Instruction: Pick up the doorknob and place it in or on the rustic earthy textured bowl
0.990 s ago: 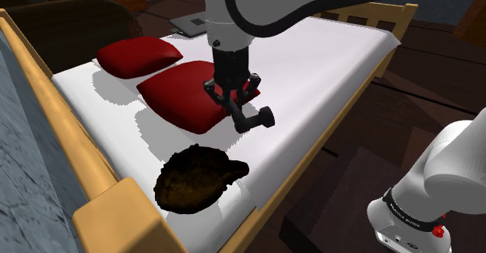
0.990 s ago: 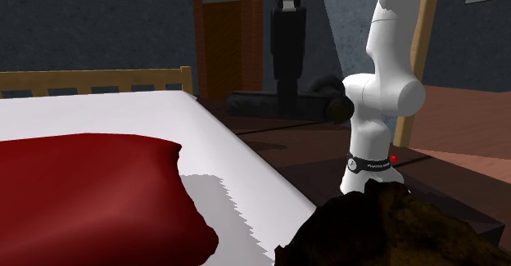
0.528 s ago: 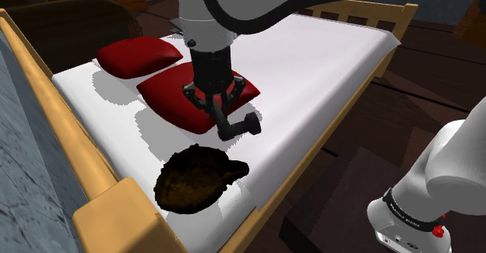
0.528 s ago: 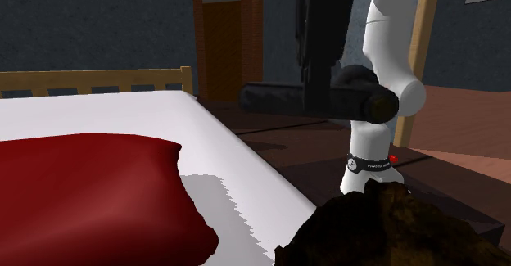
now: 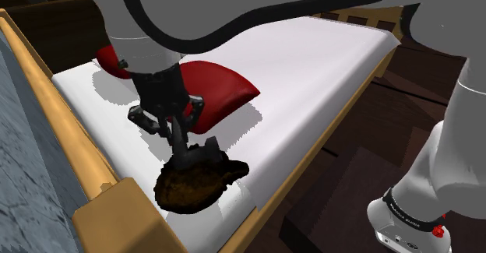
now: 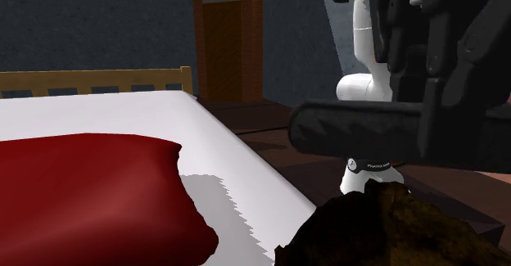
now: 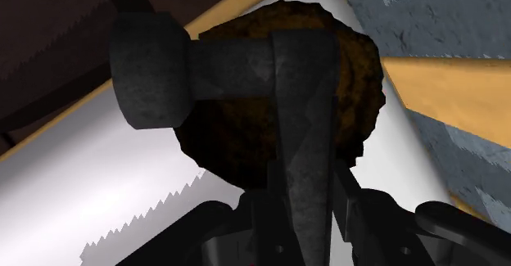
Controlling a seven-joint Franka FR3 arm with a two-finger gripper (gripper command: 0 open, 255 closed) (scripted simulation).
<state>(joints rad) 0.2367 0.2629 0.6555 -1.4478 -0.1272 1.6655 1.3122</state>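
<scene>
Claw [image 5: 178, 132], clamped on dark doorknob [image 7: 152, 73], now past red pillow [image 5: 222, 88], above brown bowl [image 5: 195, 186] on white bed [image 5: 311, 65]

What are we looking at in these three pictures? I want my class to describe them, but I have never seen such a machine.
These are simulator renders of one robot: a white arm ending in a black two-finger gripper. The shoulder view looks down from beside the robot's stand. The second exterior view looks low across the bed. The wrist view comes from a camera on the hand, looking along the gripper. On the white bed lie red pillows and a rough brown bowl. The gripper is shut on a dark doorknob, which it holds over the bowl.
</scene>
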